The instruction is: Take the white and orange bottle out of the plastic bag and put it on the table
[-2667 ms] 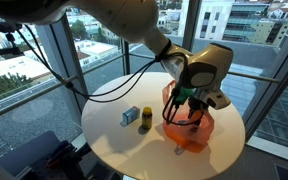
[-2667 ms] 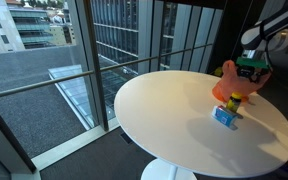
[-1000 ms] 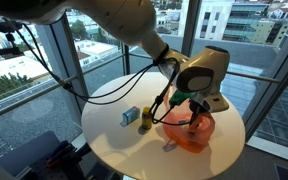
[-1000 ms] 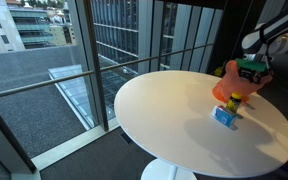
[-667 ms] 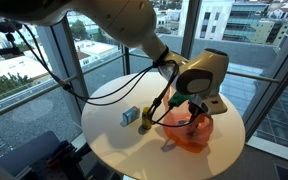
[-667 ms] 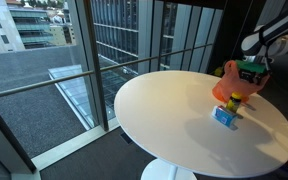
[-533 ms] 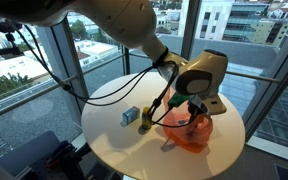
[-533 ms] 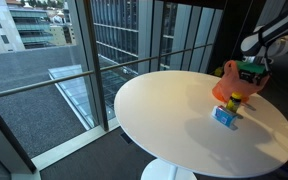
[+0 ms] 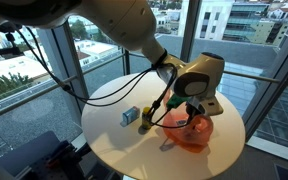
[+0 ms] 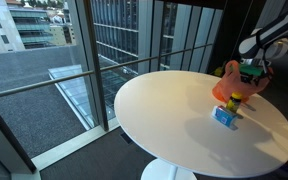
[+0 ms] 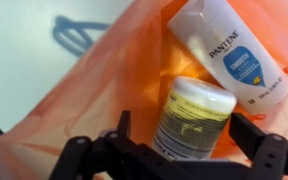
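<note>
An orange plastic bag (image 9: pixel 189 133) lies on the round white table (image 9: pixel 119 145); it also shows in the other exterior view (image 10: pixel 227 84). In the wrist view the bag (image 11: pixel 74 100) holds a white Pantene bottle (image 11: pixel 229 50) with a blue label and a jar (image 11: pixel 192 122) with a white lid and a yellowish label. My gripper (image 11: pixel 187 128) is open inside the bag, one finger on each side of the jar, the bottle just beyond it. In both exterior views the gripper (image 9: pixel 192 112) (image 10: pixel 250 80) hangs over the bag's opening.
A small blue box (image 9: pixel 131 116) and a small yellow-and-dark bottle (image 9: pixel 144 119) stand on the table beside the bag; they also show in an exterior view (image 10: pixel 225 115). Black cables hang from the arm. Glass walls surround the table.
The gripper has sunk a little lower into the bag and shifted slightly. The bag looks flatter. The box and small bottle have not moved.
</note>
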